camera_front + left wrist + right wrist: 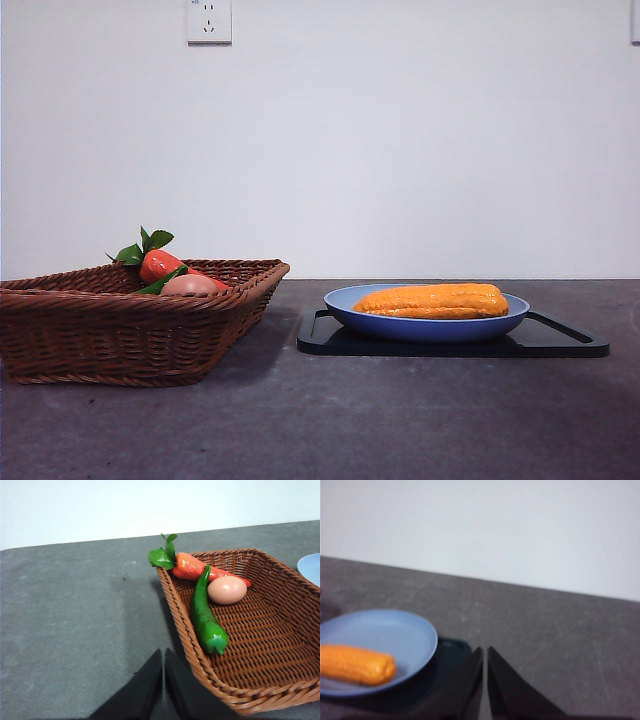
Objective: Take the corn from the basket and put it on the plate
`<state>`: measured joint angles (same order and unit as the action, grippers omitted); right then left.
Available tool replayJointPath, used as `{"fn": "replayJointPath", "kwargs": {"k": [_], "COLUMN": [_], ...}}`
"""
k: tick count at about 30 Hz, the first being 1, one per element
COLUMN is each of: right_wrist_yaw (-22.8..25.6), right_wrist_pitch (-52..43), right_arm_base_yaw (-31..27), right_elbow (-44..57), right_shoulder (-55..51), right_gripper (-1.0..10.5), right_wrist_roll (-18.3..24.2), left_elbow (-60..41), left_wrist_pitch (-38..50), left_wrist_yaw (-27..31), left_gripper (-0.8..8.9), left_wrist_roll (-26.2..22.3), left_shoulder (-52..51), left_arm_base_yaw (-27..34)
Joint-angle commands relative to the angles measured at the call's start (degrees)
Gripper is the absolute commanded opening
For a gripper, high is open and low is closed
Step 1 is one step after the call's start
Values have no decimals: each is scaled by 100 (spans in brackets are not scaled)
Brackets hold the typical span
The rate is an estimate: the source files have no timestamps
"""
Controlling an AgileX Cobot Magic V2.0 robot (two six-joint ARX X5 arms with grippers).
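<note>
While both arms wait clear of the work, the corn (pixel 432 300) lies lengthwise in the blue plate (pixel 345 300), within its rim. That plate rests on a flat black tray (pixel 560 343) on the dark grey counter (pixel 320 420). Beside the tray, apart from it, stands the wicker basket (pixel 110 335), one pointed corner turned toward the plate. Inside the basket lie a red carrot-like piece with green leaves (pixel 187 566), a green pepper (pixel 204 615) and a tan egg (pixel 227 590); the pepper leans along one wall and the egg sits touching the red piece. Left gripper (pixel 163 680): jaws closed, empty, above bare counter just outside the basket wall. Right gripper (pixel 485 680): jaws closed, empty, above the counter beside the tray's edge.
</note>
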<state>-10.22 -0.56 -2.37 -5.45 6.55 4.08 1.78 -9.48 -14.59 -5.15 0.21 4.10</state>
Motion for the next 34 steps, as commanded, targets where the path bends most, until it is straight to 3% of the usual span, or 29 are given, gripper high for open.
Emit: {"fn": "replayJointPath", "kwargs": {"k": [1,6,15,34], "right_wrist_yaw": [22,20,20,20], "right_wrist_pitch": [-68,-57,1029,962], "right_arm_base_yaw": [-11,-11,4,9], "right_elbow": [212,487,490,487], "right_shoulder": [-136,-334,-634,-634], "right_gripper": [1,1,1,1], "right_wrist_roll": [-114,-229,-232,-254], "left_elbow": [-160,-160,-160,-160], "left_wrist_pitch": [28,26,26,31], "left_wrist_yaw": [7,7,7,7], "left_gripper": [8,8,8,8], "left_wrist_roll": [26,26,26,26], "left_shoulder": [-4,-4,-4,-2], "left_arm_base_yaw": [13,13,13,13]}}
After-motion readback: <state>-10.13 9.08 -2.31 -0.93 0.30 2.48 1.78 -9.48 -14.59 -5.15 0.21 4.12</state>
